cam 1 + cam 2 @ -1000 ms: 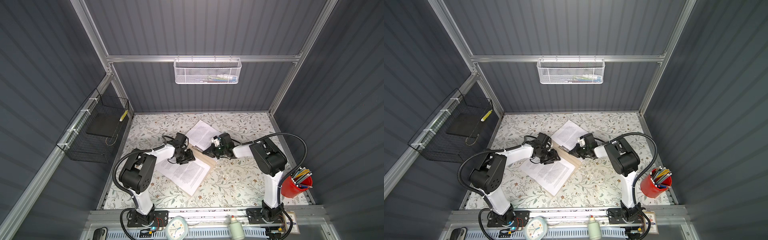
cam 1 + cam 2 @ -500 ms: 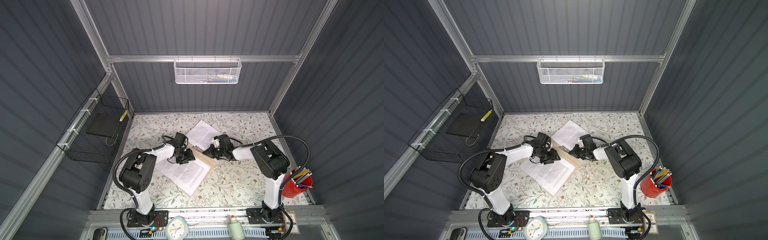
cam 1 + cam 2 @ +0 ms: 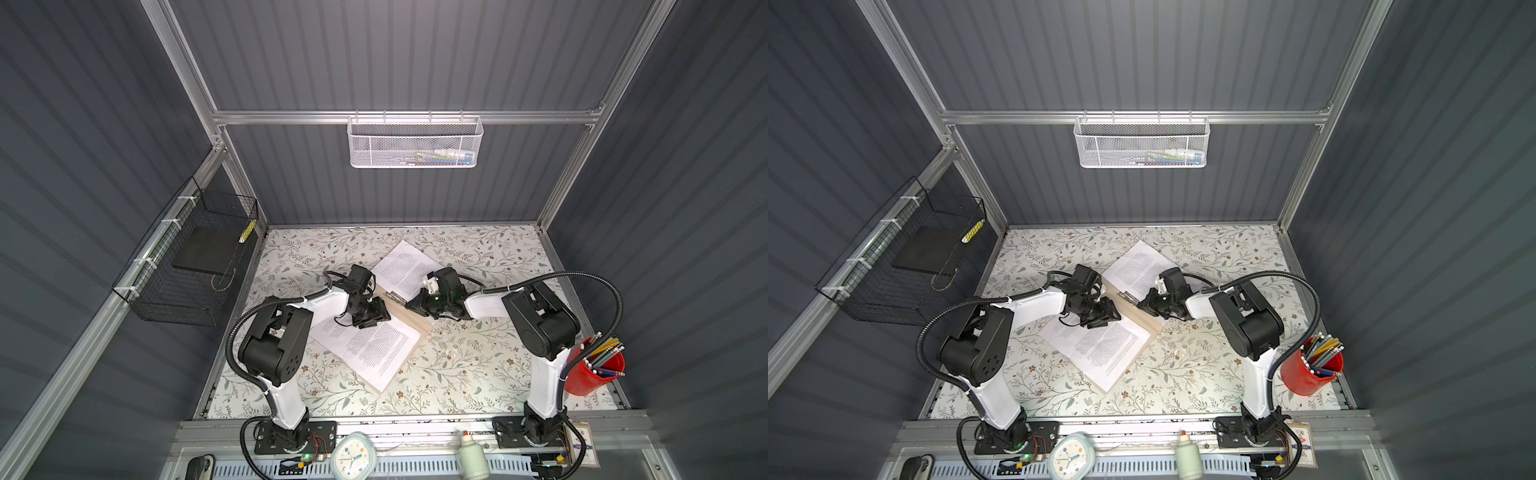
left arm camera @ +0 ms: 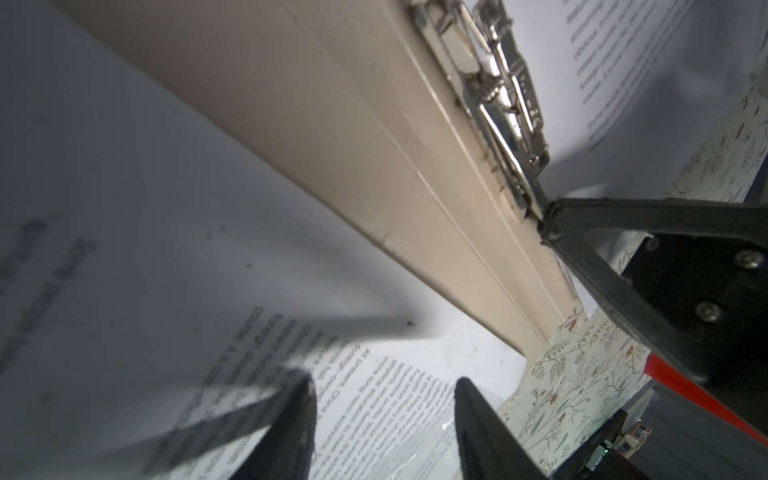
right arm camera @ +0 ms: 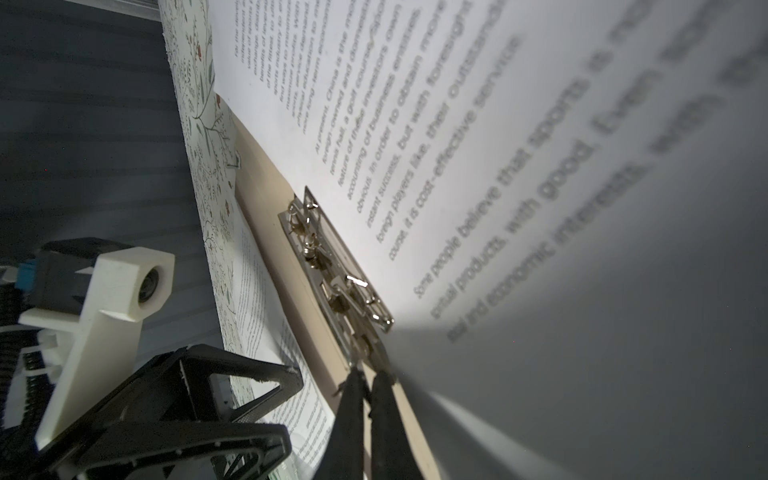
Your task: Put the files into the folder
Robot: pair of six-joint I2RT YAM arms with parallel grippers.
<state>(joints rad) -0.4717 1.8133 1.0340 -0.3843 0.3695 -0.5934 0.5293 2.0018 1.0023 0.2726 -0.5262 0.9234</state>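
Observation:
The tan folder (image 3: pixel 415 323) (image 3: pixel 1148 323) lies open on the floral table, its spine running diagonally. A metal clip (image 3: pixel 395 296) (image 4: pixel 498 95) (image 5: pixel 336 274) sits along the spine. White printed files lie on both halves: one sheet on the near side (image 3: pixel 374 347) (image 3: pixel 1100 349) (image 4: pixel 124 208), one on the far side (image 3: pixel 405 266) (image 5: pixel 498 166). My left gripper (image 3: pixel 379 319) (image 4: pixel 384 380) is open just above the near sheet's edge by the spine, with nothing between its fingers. My right gripper (image 3: pixel 409 305) (image 5: pixel 370 376) is shut, its tips touching the near end of the clip.
A black wire basket (image 3: pixel 187 266) holding a black pad hangs on the left wall. A white mesh basket (image 3: pixel 413 143) hangs on the back rail. A red cup (image 3: pixel 594 370) of pencils stands at front right. A clock (image 3: pixel 353 455) and a bottle (image 3: pixel 471 455) sit along the front rail.
The right wrist has shifted slightly toward the clip and its elbow has moved a little outward. The left arm and the sheets have not moved.

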